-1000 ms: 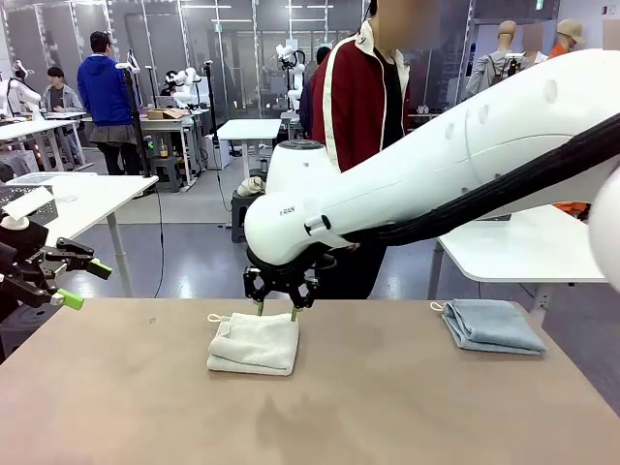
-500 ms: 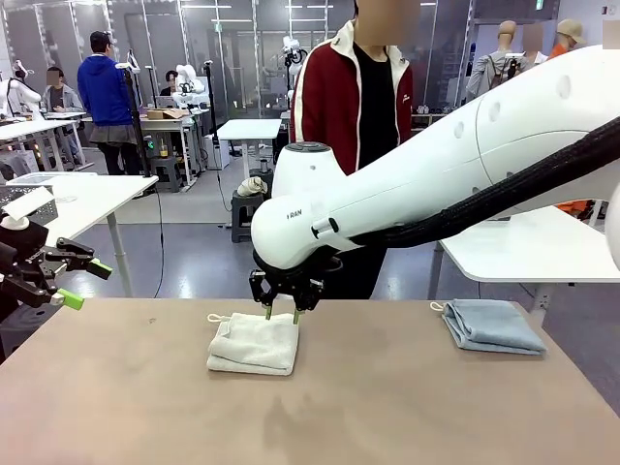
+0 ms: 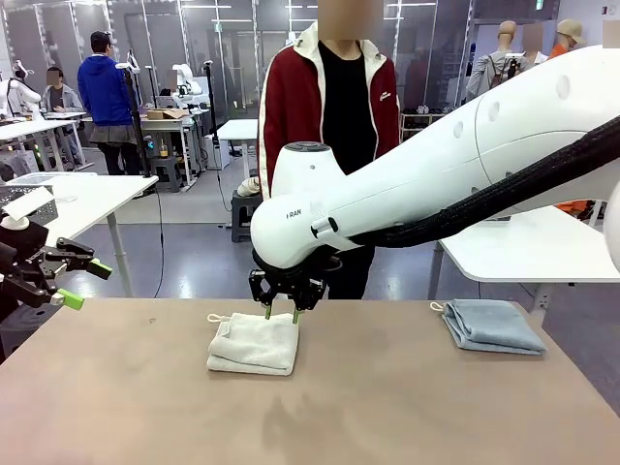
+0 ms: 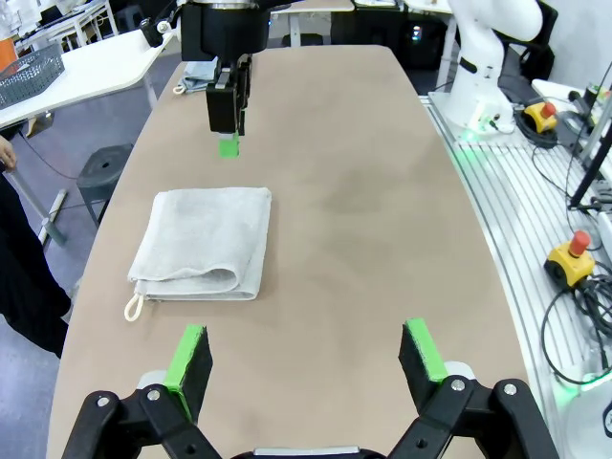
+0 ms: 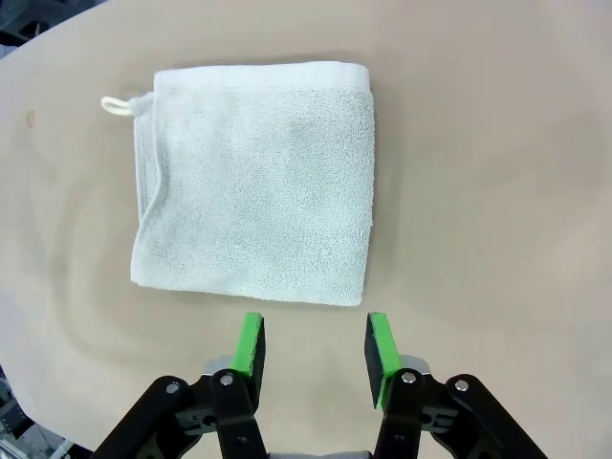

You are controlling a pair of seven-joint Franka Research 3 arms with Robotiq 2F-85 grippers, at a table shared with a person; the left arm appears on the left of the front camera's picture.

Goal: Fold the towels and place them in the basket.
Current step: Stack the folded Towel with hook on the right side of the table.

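Observation:
A cream-white towel (image 3: 254, 343) lies folded small on the tan table, left of centre, its hang loop at the far left corner. In the right wrist view this towel (image 5: 253, 182) sits just beyond my right gripper (image 5: 316, 349), which is open with nothing between its green pads. From the front, my right gripper (image 3: 282, 312) hovers over the towel's far edge. A pale blue towel (image 3: 492, 325) lies folded at the far right. My left gripper (image 4: 306, 359) is open and empty, back at the table's left end (image 3: 68, 276). The dark mesh basket (image 4: 29, 78) stands on a white side table.
A person in a red and white jacket (image 3: 325, 107) stands at the far side of the table, behind my right arm (image 3: 436, 184). White tables stand to the left (image 3: 87, 194) and right (image 3: 523, 247). The near half of the tabletop (image 3: 320, 417) is bare.
My right gripper has kept its height near the white towel's far edge and its jaws have narrowed a little. The person has stepped to the left behind it. The left arm has not moved.

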